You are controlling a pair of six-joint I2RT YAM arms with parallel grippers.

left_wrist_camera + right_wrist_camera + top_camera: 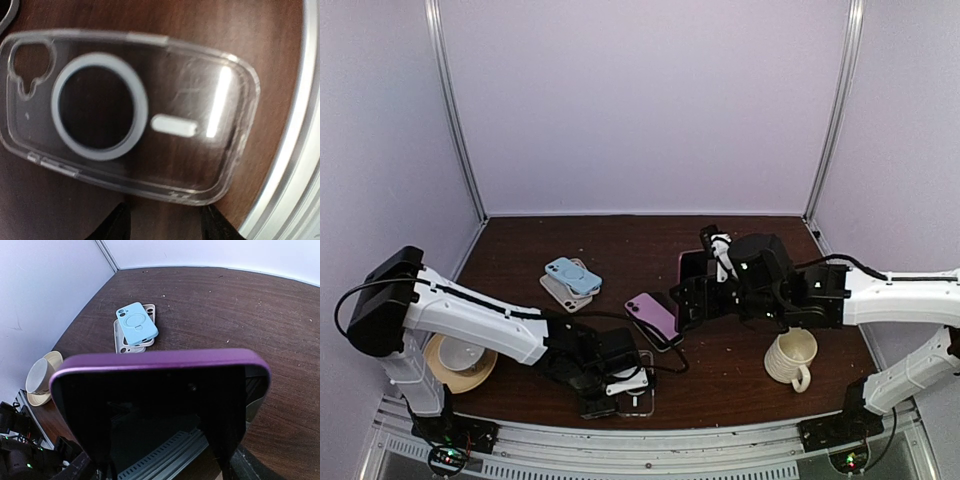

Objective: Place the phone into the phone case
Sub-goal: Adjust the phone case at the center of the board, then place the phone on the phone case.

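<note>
Back of the table (620,238) lies open; purple phone and right arm block mid-table

Top view: from above the near edge, looking down on the whole bench (570,235). Left wrist: very close over the clear case (125,115). Right wrist: facing far-left, sharing the blue case (136,324) with the top view.

Legible text, labels, brand marks, nos.: none in any view. Clear case (150,125) and purple-rimmed phone (160,405) carry no readable markings.
</note>
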